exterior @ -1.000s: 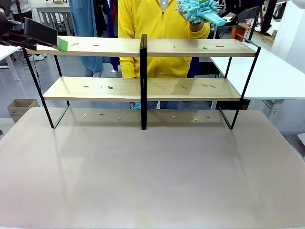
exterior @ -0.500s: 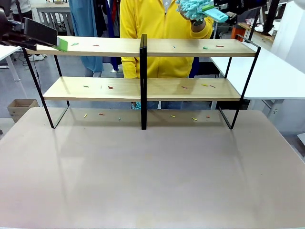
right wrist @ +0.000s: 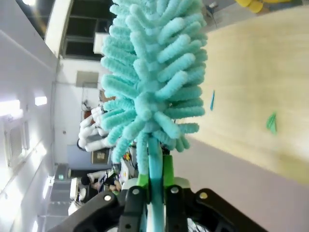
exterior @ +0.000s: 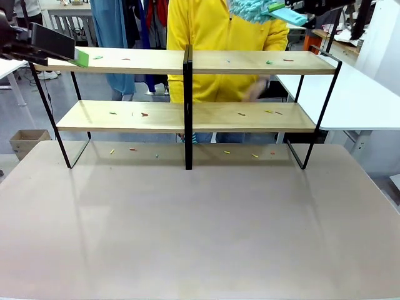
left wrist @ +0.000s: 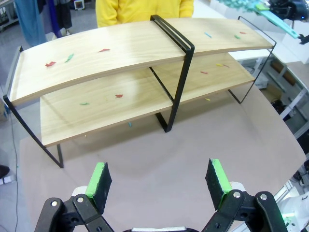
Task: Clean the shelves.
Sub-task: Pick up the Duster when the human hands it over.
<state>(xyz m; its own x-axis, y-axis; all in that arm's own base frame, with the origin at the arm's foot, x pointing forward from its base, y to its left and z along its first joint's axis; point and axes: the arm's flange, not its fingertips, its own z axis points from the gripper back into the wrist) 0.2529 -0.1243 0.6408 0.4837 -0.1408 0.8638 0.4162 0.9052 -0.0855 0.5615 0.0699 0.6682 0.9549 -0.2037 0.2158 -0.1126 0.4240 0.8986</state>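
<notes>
Above the littered shelves, right tool grips a teal duster; left tool gapes empty.

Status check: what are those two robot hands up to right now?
Left hand open, facing the shelves. Right hand shut on the teal duster. Coloured scraps litter both tiers. Person behind.

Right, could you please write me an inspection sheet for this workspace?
Surface: beige table carrying the shelves.
Job's things: shelves upright; teal duster held up near their right end.
Clutter: small coloured scraps on both tiers and the table beneath.
Grippers: left gripper by the shelves' upper left end, jaws open; right gripper, jaws shut on the duster's handle.
Cables: thin dark one on the floor at the left.
Surroundings: person in yellow behind the shelves; white table to the right.
</notes>
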